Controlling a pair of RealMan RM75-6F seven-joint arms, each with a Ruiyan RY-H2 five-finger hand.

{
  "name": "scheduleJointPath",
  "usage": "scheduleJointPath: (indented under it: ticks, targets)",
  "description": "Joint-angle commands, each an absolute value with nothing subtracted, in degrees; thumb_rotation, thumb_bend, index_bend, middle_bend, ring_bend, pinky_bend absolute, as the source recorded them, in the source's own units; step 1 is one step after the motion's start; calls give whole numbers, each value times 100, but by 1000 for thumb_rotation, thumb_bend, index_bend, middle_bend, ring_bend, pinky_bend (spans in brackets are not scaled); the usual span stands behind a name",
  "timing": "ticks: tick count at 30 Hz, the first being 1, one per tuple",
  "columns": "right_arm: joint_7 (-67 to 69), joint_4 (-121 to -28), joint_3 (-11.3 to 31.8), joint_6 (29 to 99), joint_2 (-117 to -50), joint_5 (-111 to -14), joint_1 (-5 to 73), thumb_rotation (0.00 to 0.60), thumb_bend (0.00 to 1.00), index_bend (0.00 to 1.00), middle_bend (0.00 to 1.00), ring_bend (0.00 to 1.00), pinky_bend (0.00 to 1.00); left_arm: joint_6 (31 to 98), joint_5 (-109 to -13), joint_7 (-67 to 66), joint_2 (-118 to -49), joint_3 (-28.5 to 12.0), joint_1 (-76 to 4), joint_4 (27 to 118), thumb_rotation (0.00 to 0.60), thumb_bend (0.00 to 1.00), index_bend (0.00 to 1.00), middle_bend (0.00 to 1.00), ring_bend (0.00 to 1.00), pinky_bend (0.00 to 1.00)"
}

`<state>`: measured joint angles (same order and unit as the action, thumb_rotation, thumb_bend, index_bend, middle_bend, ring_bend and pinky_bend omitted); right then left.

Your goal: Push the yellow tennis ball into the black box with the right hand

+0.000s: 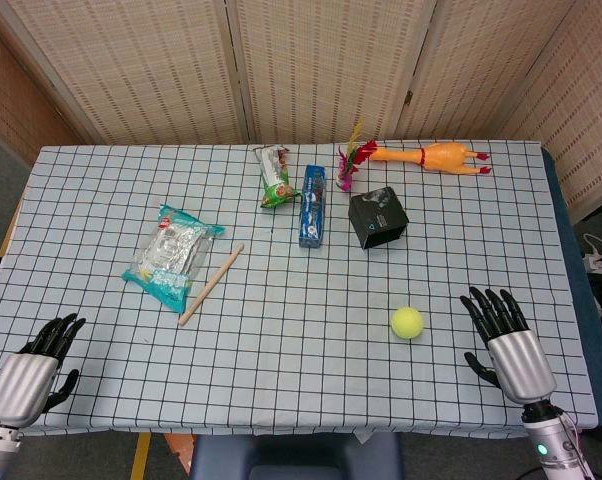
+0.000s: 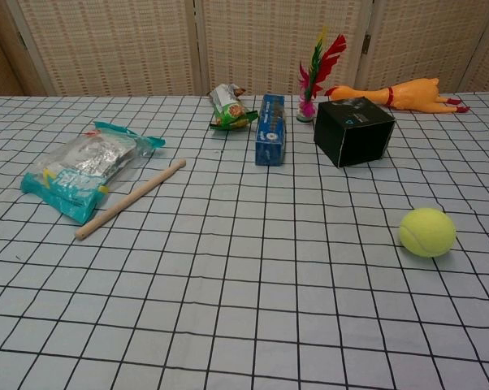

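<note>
Tall folding screens of pale woven cane in wooden frames (image 1: 311, 60) close off the back of the room, and in front of them stands a wide table under a white cloth ruled with a black grid (image 1: 311, 385), with grey floor showing at the left edge. On the left half of the cloth lies a crinkled clear-and-teal plastic snack bag (image 1: 171, 255), with a plain wooden stick (image 1: 211, 284) lying slantwise just beside it. Along the far edge rests a yellow rubber chicken with red feet (image 1: 436, 156). Near the middle a long blue carton (image 1: 313, 205) lies flat, with a small green-and-white wrapped packet (image 1: 274, 176) to its left. The small black cardboard box (image 1: 377, 217) sits to the right of the carton, and behind it stands a shuttlecock of red, green and yellow feathers (image 1: 350, 160). The fuzzy yellow tennis ball (image 1: 407, 322) rests on the cloth toward the near edge from the box, well apart from it. The right hand (image 1: 506, 340) hovers above the near right edge beside the ball, not touching it, fingers spread and holding nothing. The left hand (image 1: 31, 370) hovers above the near left corner, fingers apart and likewise empty.
</note>
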<state>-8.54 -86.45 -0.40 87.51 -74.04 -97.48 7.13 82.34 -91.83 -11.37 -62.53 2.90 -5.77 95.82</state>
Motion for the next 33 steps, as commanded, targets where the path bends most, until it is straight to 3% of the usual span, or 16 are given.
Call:
scheduleJointPath:
  ticks: [1,11,16,23,25,29,33]
  targets:
    - [-849,-8645,-41,8753,-7402,-9752,714,600,142,0,0,0,30,8235,-9189,-1142,-6255,293,-578,9579,600,446,21,32,57,408]
    - [-465,-8467,-69,8808,-7442,-9988,816,600,169,7,0,0,30,8194,-9184,-1147,-6250,306,-584,9593,600,446,21,32,57,408]
    - [-464,-8202,-124,8861,-7559,-10175,855,600,471,38,0,0,30,8126,-9151,-1145,-6213,330,-591,9646,600,445,21,33,57,409]
    - [-389,-8017,-110,9063,-7654,-10345,882,600,711,89,2,0,37,8109,-9200,-1182,-6232,359,-592,9628,600,445,21,33,57,410]
    - [-367,-7909,-64,9201,-7766,-10412,889,600,815,226,96,63,165,8074,-9152,-1210,-6229,355,-595,9637,600,445,21,33,57,410]
    - [-311,-7416,4,9620,-8189,-10645,884,600,955,622,461,387,715,8097,-9144,-1231,-6202,374,-565,9675,600,445,21,33,56,411]
    - [-257,-7048,-41,9659,-8413,-10734,926,600,978,877,667,576,854,8178,-9148,-1224,-6172,392,-505,9696,600,445,21,33,56,411]
